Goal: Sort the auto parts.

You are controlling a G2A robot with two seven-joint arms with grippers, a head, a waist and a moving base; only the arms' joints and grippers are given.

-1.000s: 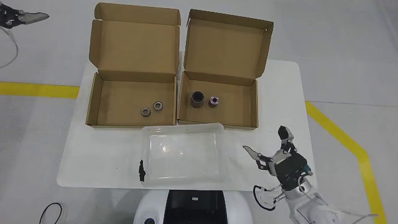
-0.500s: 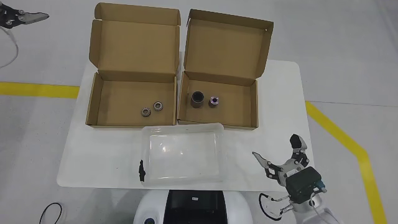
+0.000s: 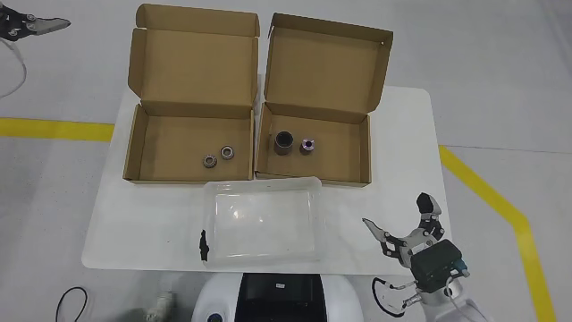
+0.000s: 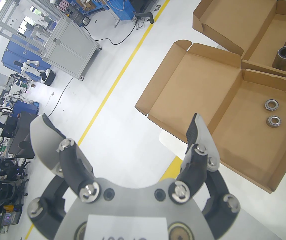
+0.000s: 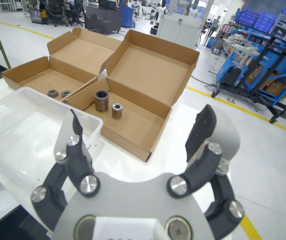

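**A:** What could go wrong from here?

**B:** Little seems to be left, I think. Both tools hang wide open and hold nothing. The right tool (image 3: pixel 398 215) is over the near right corner of the tabletop (image 3: pixel 402 143), and the left tool (image 4: pixel 119 123) is beside its left edge, above the floor. If one reaches in again, a finger may catch a cardboard wall or tip the upright dark sleeve (image 3: pixel 284 140).

**A:** And the parts?

**B:** Two small ring bearings (image 3: pixel 209 160) lie flat, close together, in one box (image 3: pixel 161 148). The sleeve and a shorter cylinder (image 3: pixel 308 143) with a hole on top stand in the neighbouring box (image 3: pixel 344 156). All are smooth metal, so probably slippery.
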